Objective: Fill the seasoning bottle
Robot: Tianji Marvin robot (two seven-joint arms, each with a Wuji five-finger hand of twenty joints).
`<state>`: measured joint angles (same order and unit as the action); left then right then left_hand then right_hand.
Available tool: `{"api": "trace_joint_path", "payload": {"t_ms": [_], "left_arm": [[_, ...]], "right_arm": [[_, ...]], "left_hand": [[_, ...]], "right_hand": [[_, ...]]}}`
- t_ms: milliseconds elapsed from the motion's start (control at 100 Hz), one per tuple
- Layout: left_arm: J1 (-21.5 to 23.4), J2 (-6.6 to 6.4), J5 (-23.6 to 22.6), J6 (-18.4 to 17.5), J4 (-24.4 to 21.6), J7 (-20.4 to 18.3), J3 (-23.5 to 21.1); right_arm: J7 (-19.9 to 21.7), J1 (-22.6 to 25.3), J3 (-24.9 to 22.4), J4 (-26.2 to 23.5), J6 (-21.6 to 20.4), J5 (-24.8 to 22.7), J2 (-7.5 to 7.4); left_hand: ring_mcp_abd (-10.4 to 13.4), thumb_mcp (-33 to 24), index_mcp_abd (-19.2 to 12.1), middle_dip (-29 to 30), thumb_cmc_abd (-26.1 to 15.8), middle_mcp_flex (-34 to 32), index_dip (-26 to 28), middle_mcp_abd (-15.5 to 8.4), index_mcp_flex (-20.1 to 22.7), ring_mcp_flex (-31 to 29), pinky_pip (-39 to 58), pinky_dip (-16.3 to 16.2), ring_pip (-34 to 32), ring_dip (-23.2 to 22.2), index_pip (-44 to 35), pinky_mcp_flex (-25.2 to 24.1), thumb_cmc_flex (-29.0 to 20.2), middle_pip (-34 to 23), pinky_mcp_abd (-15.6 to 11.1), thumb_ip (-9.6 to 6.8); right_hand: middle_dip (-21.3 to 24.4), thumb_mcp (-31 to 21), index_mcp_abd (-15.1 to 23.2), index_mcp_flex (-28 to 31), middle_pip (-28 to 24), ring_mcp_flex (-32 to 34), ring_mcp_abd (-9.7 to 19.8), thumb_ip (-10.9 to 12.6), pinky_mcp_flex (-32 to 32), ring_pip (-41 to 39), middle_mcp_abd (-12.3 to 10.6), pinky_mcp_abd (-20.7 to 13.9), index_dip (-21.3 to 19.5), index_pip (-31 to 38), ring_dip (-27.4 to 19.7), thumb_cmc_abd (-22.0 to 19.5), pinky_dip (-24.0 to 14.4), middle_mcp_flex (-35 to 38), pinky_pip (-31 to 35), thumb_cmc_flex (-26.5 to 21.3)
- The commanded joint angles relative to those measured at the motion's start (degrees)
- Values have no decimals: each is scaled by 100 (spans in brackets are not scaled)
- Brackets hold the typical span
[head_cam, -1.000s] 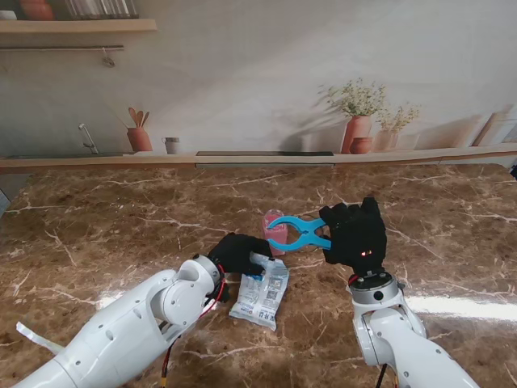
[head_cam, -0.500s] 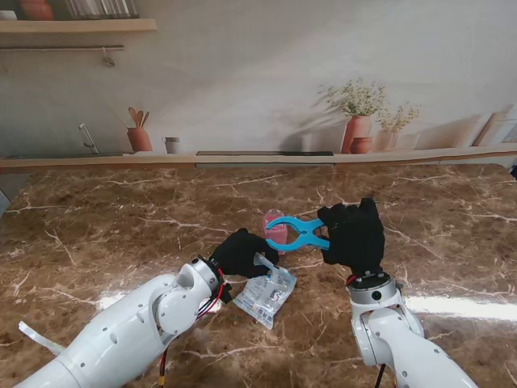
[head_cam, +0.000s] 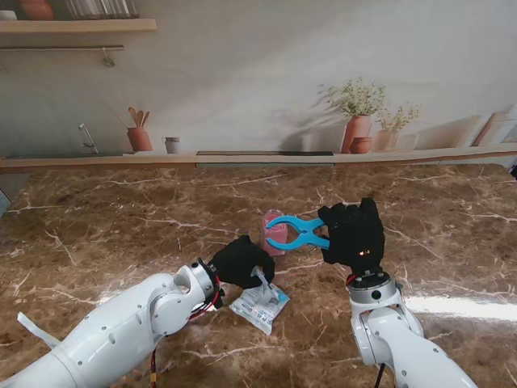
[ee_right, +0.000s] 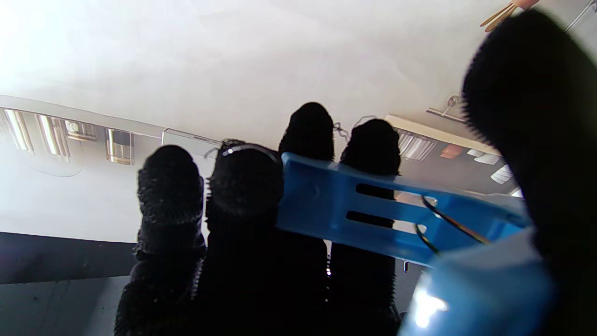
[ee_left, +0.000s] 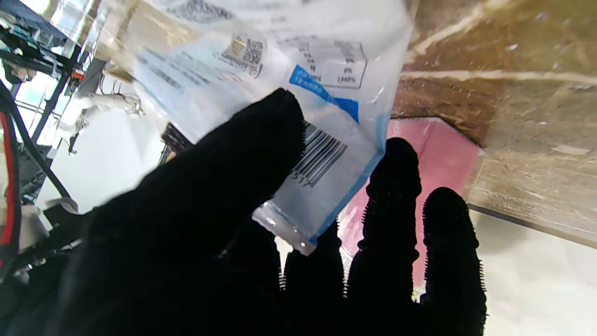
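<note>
My left hand [head_cam: 239, 260] pinches the corner of a clear seasoning packet [head_cam: 260, 304] between thumb and fingers — the wrist view shows the thumb [ee_left: 242, 154] pressed on the packet's [ee_left: 261, 70] barcode end, with blue trim along its edge. The packet hangs from that hand, its far end low over the marble table [head_cam: 97, 218], nearer to me than the pink seasoning bottle [head_cam: 274, 231].

My right hand [head_cam: 353, 234] is clenched around the handles of a blue clip [head_cam: 296, 233], whose curved prongs stand apart around the seasoning bottle; I cannot tell whether they touch it. In the right wrist view the fingers [ee_right: 245, 186] wrap the clip's [ee_right: 373, 210] slotted handle. The left hand sits just beside the bottle, on its left and nearer to me.
</note>
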<state>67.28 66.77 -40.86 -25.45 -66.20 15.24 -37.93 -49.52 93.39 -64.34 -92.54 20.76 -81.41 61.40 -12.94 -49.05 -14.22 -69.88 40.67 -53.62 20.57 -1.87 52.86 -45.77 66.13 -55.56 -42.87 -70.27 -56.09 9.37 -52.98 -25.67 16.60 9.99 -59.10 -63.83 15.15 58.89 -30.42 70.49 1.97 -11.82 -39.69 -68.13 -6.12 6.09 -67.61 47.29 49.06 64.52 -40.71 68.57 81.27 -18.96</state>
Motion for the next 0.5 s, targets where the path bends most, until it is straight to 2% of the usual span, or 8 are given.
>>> {"api": "trace_joint_path", "payload": {"t_ms": [0, 160, 300, 340, 390, 420, 440, 490], "left_arm": [[-21, -92, -53, -24, -2, -186, 43], [-56, -209, -16, -93, -59, -662, 114], [-14, -284, 177, -105, -166, -1103, 72], [-5, -304, 279, -126, -193, -1256, 47], [7, -325, 503, -179, -216, -1489, 3], [9, -339, 697, -230, -226, -1673, -22], [11, -350, 845, -259, -237, -1807, -40], [26, -375, 1088, -300, -266, -2028, -84]], "right_arm": [[77, 7, 5, 28, 42, 11, 11], [75, -13, 20, 41, 65, 12, 13], [72, -29, 36, 53, 75, 17, 14], [74, -32, 40, 54, 76, 14, 14], [81, -36, 45, 53, 79, 12, 13], [82, -39, 48, 53, 82, 13, 14], [83, -40, 49, 53, 84, 13, 14], [87, -41, 51, 51, 87, 10, 13]], "left_hand": [[150, 55, -84, -160, -413, 257, -113, -239, 703, 221, -69, 56, 167, -129, -84, -191, -256, -99, -124, -47], [158, 231, 88, -93, -883, 566, 133, -260, 873, 623, -380, 151, 784, -299, 266, -481, -778, 181, -297, 0], [182, -389, 250, 604, -996, 1211, 211, -258, 723, 984, -774, 223, 1571, -695, 636, -862, -1129, -202, -560, 292], [238, -954, 334, 919, -829, 1475, 186, -237, 573, 1287, -924, 227, 1484, -553, 807, -988, -762, -314, -632, 280], [363, -1680, 483, 1946, -1130, 1857, 175, -97, 345, 1869, -1202, 195, 1026, 681, 1060, -1182, 286, -457, -644, -333], [373, -1989, 497, 2280, -621, 2050, -228, -48, 139, 2160, -1425, 213, 1075, 1073, 1040, -1340, 789, -364, -658, 138], [361, -1960, 533, 2344, -411, 2146, -354, -4, -2, 2292, -1538, 229, 1133, 1131, 1029, -1416, 992, -295, -660, 289], [347, -1471, 660, 2479, -558, 2392, -480, 74, -432, 2563, -2112, 315, 1339, 1202, 1182, -1455, 1726, -54, -630, 37]], "right_hand": [[-488, -307, 813, 968, -3233, 22, 412, 209, 77, 46, -688, 59, -990, 2019, 144, -741, -139, 1123, -62, -595], [-488, -291, 813, 970, -3231, 17, 409, 211, 83, 48, -685, 60, -1002, 2014, 144, -774, -139, 1114, -67, -594], [-487, -276, 813, 971, -3229, 6, 402, 216, 100, 50, -681, 58, -1011, 2010, 144, -791, -139, 1107, -78, -594], [-487, -276, 813, 971, -3229, 6, 402, 217, 100, 50, -681, 58, -1012, 2009, 144, -794, -139, 1107, -78, -596], [-487, -274, 813, 972, -3229, 5, 402, 218, 100, 50, -680, 58, -1014, 2009, 144, -799, -140, 1106, -78, -593], [-487, -272, 813, 972, -3229, 5, 401, 219, 100, 50, -680, 58, -1015, 2008, 144, -803, -140, 1105, -79, -592], [-487, -270, 813, 972, -3229, 5, 401, 219, 100, 50, -680, 58, -1016, 2008, 144, -799, -141, 1105, -79, -593], [-487, -270, 812, 972, -3228, 3, 399, 222, 103, 50, -679, 58, -1017, 2007, 144, -814, -141, 1103, -80, -592]]}}
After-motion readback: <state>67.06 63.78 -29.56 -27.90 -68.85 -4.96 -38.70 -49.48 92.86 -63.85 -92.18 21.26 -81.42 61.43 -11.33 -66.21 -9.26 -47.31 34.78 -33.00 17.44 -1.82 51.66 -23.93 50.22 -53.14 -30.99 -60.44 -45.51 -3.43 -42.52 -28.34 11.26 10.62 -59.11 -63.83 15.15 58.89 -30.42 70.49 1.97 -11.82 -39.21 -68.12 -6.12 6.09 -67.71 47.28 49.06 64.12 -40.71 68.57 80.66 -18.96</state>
